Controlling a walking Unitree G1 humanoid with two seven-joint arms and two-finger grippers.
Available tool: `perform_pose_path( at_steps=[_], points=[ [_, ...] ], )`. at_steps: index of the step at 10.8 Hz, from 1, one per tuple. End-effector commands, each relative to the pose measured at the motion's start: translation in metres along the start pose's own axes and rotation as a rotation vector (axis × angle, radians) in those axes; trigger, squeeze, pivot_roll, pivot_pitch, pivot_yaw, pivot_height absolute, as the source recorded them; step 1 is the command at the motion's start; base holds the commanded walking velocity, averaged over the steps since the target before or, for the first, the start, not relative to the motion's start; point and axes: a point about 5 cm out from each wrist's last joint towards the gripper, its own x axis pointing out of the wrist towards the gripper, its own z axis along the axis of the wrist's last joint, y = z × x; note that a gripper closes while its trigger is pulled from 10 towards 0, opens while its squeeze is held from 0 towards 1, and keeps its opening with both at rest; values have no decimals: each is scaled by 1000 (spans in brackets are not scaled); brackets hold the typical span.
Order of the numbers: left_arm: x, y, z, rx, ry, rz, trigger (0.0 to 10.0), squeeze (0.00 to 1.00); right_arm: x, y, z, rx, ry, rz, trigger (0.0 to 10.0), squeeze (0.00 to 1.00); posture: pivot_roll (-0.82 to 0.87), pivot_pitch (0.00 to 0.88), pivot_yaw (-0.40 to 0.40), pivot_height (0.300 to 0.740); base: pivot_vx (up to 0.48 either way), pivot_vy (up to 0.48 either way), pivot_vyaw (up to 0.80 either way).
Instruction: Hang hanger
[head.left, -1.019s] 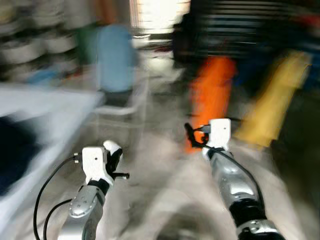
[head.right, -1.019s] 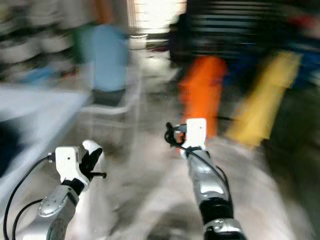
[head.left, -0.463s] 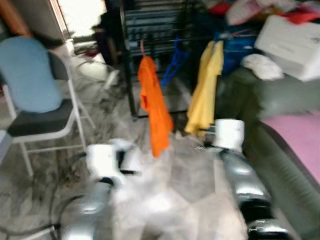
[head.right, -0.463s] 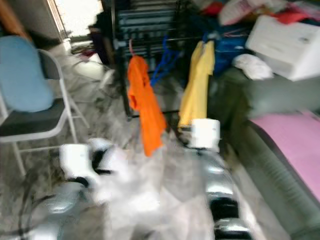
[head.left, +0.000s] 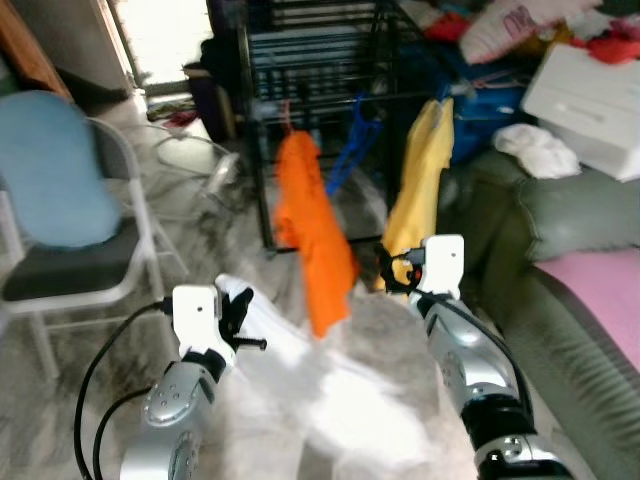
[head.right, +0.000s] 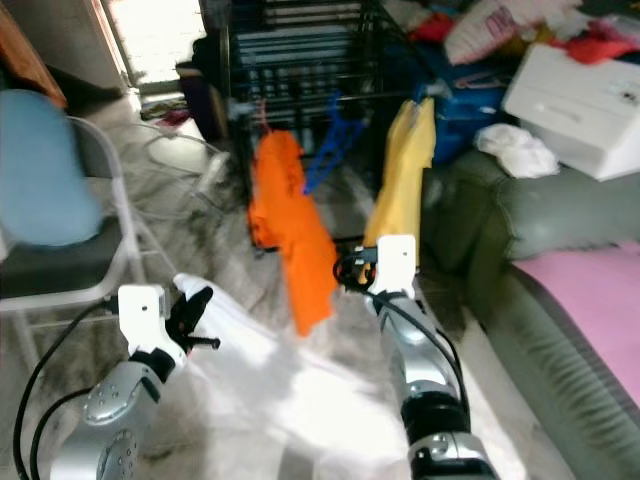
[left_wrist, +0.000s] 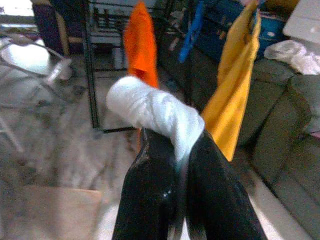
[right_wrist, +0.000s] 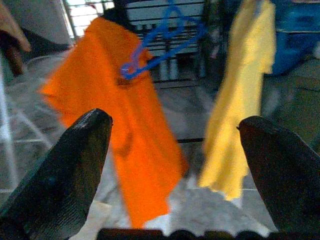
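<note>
Now you're closing on the black drying rack (head.left: 300, 90), so keep the approach slow. Your left gripper (left_wrist: 172, 150) has its jaws clenched on a bunched white garment (left_wrist: 150, 107), which trails down across the floor between the arms (head.left: 330, 390). Whether a hanger is inside that bundle, you cannot tell from here. Your right gripper (right_wrist: 172, 150) is released, jaws spread wide, pointing at the orange shirt (right_wrist: 127, 135) and the yellow shirt (right_wrist: 240, 105).

Aim for the open stretch of rail between those two, where an empty blue hanger (right_wrist: 160, 42) already hangs (don't snag it). Lift the bundle higher before you move in, or the trailing cloth will likely drag and catch.

As for containers: a white box (head.left: 590, 105) sits on the clutter at the right beyond the grey-green sofa (head.left: 560, 250), its contents hidden, with loose clothes heaped around it.
</note>
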Motion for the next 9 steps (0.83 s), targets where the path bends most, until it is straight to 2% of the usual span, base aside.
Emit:
perform_pose_path(
  at_steps=[1,5,9],
  points=[
    [0,1,7,27,-28,-9,10000,0,2,-1,4,4,-12,-3,10000,0,27,0,35,740,337,341,0],
    [-1,1,9,41,-32,-12,10000,0,2,1,2,9,-9,-11,10000,0,34,0,42,740,358,318,0],
    [-2,0,9,46,-31,-19,10000,0,1,0,-1,19,2,-22,10000,0,38,0,46,740,442,0,-545]
  ],
)
